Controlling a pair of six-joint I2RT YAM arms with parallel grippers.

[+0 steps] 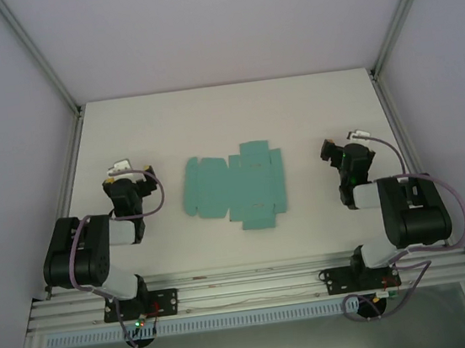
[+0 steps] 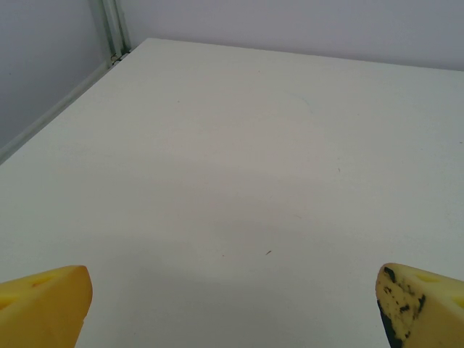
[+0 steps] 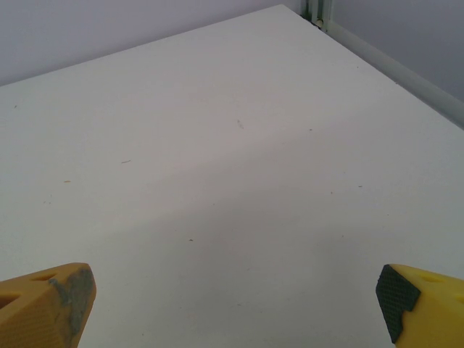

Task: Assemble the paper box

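The paper box (image 1: 236,186) is a flat teal-green die-cut sheet with flaps and tabs, lying unfolded on the white table (image 1: 225,115) midway between the arms. My left gripper (image 1: 122,172) rests to the sheet's left, well apart from it. In the left wrist view its yellow fingertips (image 2: 45,304) stand wide over bare table, and the left gripper (image 2: 232,308) is open and holds nothing. To the sheet's right, also clear of it, sits my right gripper (image 1: 338,151). Its yellow fingertips (image 3: 45,308) are spread too, so the right gripper (image 3: 235,308) is open with nothing in it.
Grey walls and aluminium frame posts (image 1: 40,57) close in the table at the back and both sides. A metal rail (image 1: 247,289) carrying the arm bases runs along the near edge. Bare table lies behind the sheet.
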